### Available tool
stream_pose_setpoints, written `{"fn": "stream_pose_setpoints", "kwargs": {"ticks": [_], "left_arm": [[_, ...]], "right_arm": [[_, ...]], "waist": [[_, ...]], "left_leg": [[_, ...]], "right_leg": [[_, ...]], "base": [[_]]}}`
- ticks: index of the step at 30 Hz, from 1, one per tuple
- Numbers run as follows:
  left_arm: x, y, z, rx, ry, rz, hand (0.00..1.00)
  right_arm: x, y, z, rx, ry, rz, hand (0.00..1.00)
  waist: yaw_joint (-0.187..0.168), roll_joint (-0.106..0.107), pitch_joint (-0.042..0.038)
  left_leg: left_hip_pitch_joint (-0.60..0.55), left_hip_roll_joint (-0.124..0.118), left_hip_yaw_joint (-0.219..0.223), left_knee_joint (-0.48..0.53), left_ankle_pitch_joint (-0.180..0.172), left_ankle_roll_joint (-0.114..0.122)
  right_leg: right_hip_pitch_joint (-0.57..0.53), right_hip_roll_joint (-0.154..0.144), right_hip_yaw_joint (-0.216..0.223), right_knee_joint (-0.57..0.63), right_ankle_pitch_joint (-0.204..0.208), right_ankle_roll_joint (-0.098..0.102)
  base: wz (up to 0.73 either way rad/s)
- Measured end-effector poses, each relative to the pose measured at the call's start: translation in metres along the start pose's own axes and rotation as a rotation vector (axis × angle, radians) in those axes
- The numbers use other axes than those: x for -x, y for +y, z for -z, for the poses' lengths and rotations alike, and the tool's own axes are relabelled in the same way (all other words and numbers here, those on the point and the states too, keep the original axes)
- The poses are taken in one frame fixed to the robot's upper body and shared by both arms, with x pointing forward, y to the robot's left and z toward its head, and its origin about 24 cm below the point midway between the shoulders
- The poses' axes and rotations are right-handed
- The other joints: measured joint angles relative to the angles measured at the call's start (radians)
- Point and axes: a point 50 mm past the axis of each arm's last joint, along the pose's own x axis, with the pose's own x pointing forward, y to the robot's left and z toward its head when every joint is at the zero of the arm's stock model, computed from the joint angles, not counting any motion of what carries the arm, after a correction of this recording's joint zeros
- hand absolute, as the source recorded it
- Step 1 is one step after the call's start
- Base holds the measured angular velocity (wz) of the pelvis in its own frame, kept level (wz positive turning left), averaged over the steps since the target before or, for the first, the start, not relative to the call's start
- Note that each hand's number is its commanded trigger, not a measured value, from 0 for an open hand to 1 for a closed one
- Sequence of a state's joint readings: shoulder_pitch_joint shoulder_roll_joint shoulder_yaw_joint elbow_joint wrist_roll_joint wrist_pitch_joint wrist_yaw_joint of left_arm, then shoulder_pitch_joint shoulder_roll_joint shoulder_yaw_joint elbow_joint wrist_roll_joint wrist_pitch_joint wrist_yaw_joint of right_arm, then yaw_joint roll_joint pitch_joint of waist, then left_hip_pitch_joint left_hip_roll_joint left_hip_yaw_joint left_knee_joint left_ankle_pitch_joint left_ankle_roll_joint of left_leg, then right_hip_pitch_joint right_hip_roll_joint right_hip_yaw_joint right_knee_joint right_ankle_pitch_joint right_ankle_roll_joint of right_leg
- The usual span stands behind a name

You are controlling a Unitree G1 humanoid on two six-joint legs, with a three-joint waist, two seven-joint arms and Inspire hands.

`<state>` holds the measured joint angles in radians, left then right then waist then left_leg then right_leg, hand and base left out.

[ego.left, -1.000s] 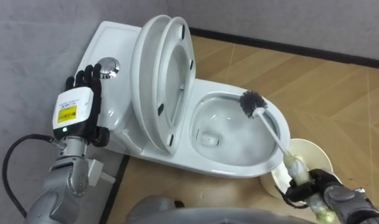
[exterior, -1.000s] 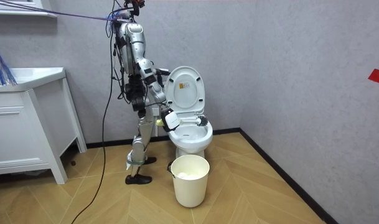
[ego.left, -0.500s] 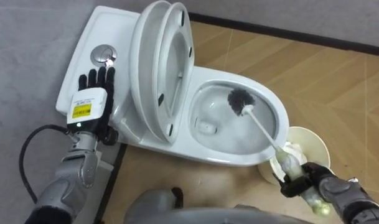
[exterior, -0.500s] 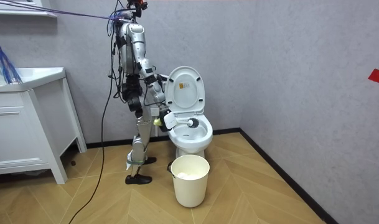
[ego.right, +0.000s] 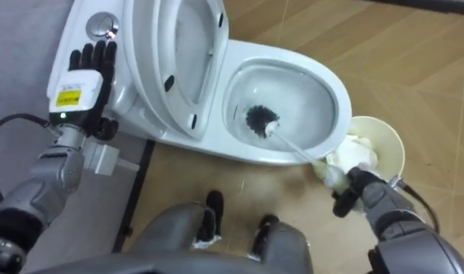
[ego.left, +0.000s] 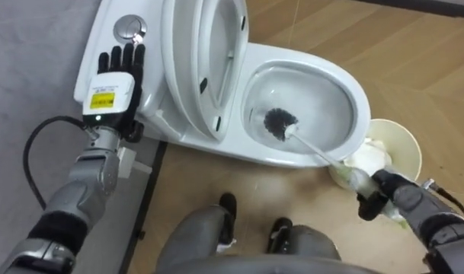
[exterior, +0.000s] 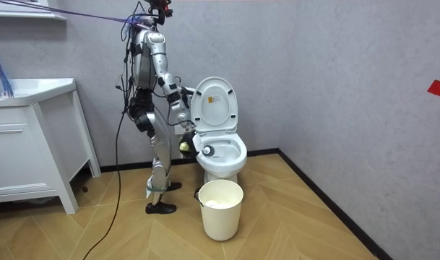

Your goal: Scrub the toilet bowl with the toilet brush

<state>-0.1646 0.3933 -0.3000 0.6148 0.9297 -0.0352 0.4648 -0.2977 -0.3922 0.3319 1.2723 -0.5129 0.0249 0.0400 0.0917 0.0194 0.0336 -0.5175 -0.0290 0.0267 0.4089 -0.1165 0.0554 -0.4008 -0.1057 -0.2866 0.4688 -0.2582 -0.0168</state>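
Note:
A white toilet (ego.left: 346, 84) (ego.right: 327, 80) (exterior: 230, 155) stands with its lid and seat (ego.left: 190, 57) raised against the cistern. The toilet brush (ego.left: 279, 124) (ego.right: 260, 120) has its dark bristle head down inside the bowl, near the left inner wall, and its white stem slants out over the front rim. My right hand (ego.left: 388, 194) (ego.right: 361, 194) is shut on the brush's handle, at the lower right beside the bucket. My left hand (ego.left: 113, 84) (ego.right: 79, 80) is raised with straight fingers over the cistern's left side, near the flush button (ego.left: 130, 27). In the room view I stand bent forward at the bowl.
A pale bucket (ego.left: 403, 148) (exterior: 220, 209) with crumpled white stuff inside stands on the wood floor right of the bowl. A grey wall runs behind the cistern. A white cabinet (exterior: 28, 144) stands at the room view's left. Open floor lies beyond the bucket.
The brush head went from above the bowl's rim down into the bowl. I bent further forward, so the eye views now look more steeply down. My left hand kept its place by the cistern.

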Motion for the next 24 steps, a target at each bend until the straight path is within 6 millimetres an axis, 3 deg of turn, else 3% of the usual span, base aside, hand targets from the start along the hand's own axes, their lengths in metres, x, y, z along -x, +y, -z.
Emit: {"fn": "stream_pose_setpoints", "kwargs": {"ticks": [9,14,16,24], "left_arm": [[-0.025,0.03,-0.006,0.005,-0.026,-0.19,0.0],[-0.034,0.046,-0.009,-0.003,-0.05,-0.304,0.0],[-0.04,0.054,-0.014,0.004,-0.069,-0.354,0.0],[-0.049,0.076,-0.027,0.02,-0.135,-0.505,0.0]], "right_arm": [[0.003,-0.05,-0.019,0.183,-0.055,0.22,1.0],[0.01,-0.077,-0.034,0.346,-0.11,0.388,1.0],[0.015,-0.091,-0.039,0.408,-0.12,0.47,1.0],[0.028,-0.135,-0.051,0.518,-0.114,0.644,1.0]], "waist": [[0.024,0.007,0.0154],[0.05,0.012,0.0176],[0.053,0.025,0.0257],[0.095,0.028,0.0287]], "left_leg": [[-0.173,0.001,-0.002,0.038,0.048,-0.009],[-0.278,0.009,-0.004,0.096,0.048,-0.013],[-0.325,0.009,-0.007,0.132,0.044,-0.014],[-0.464,0.016,-0.019,0.233,0.028,-0.023]], "right_leg": [[-0.194,-0.03,-0.023,0.1,0.005,-0.035],[-0.296,-0.035,-0.03,0.164,-0.01,-0.052],[-0.327,-0.044,-0.049,0.201,-0.026,-0.06],[-0.448,-0.068,-0.079,0.311,-0.07,-0.083]], "base": [[0.03],[0.05],[0.22],[0.14]]}}
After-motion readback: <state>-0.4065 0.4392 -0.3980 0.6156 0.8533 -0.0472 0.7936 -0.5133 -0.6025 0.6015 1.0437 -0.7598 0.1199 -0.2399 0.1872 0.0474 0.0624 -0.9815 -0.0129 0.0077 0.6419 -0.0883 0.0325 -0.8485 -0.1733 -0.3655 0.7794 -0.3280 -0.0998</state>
